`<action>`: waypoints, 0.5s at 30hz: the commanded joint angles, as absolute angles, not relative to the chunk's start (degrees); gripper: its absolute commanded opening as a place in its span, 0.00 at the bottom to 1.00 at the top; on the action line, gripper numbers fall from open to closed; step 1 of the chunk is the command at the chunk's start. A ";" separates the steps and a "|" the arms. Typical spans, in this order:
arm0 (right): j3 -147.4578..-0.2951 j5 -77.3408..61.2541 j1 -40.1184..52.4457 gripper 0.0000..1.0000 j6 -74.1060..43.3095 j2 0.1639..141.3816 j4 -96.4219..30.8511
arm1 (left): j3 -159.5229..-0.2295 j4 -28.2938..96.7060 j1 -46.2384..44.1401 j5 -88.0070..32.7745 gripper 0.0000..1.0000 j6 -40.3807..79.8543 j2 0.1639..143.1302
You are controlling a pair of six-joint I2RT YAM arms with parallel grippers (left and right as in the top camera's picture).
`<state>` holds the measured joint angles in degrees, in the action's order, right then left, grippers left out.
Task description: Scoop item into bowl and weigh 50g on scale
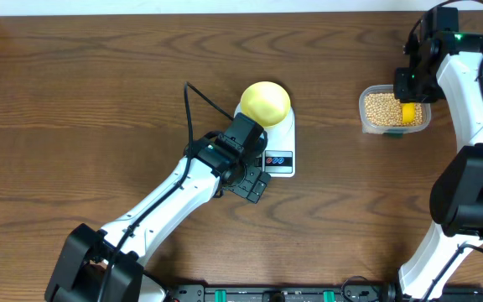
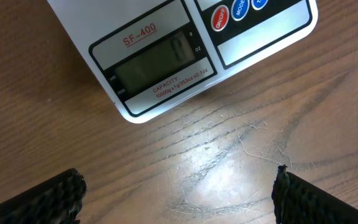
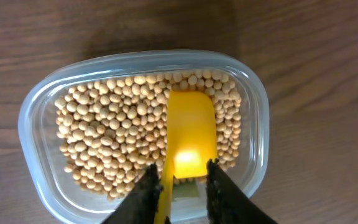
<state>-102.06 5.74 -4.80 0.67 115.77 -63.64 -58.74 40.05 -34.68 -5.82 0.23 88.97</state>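
A pale yellow bowl (image 1: 265, 102) sits on the far end of the white scale (image 1: 279, 151). My left gripper (image 1: 254, 186) is open just in front of the scale's display end (image 2: 160, 62); its fingers hang wide apart over bare wood (image 2: 178, 182). The item, tan beans (image 3: 104, 137), fills a clear tub (image 3: 253, 106) at the far right (image 1: 364, 117). A yellow scoop (image 3: 191, 124) lies on the beans, and my right gripper (image 3: 182, 169) is closing on its handle end. From overhead the right gripper (image 1: 409, 94) is over the tub.
The scale's display (image 2: 157, 65) is too faint to read, and red and blue buttons (image 2: 232, 12) sit beside it. A black cable (image 1: 193, 105) rises from the left arm near the bowl. Wood tabletop lies between the scale and the tub.
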 commanded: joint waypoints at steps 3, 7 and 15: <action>-103.31 5.45 -4.89 0.11 0.71 114.63 -64.16 | -59.13 40.18 -34.70 -5.34 0.98 1.13 88.84; -103.22 6.55 -5.06 0.01 0.69 114.65 -63.90 | -59.13 40.18 -34.70 -5.34 0.98 1.13 88.84; -103.22 0.03 -7.20 0.01 0.99 114.65 -64.12 | -59.13 40.21 -34.70 -5.34 0.98 1.13 88.84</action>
<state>-102.06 3.97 -5.50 0.67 115.77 -63.90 -58.74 40.05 -34.68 -5.82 0.23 88.97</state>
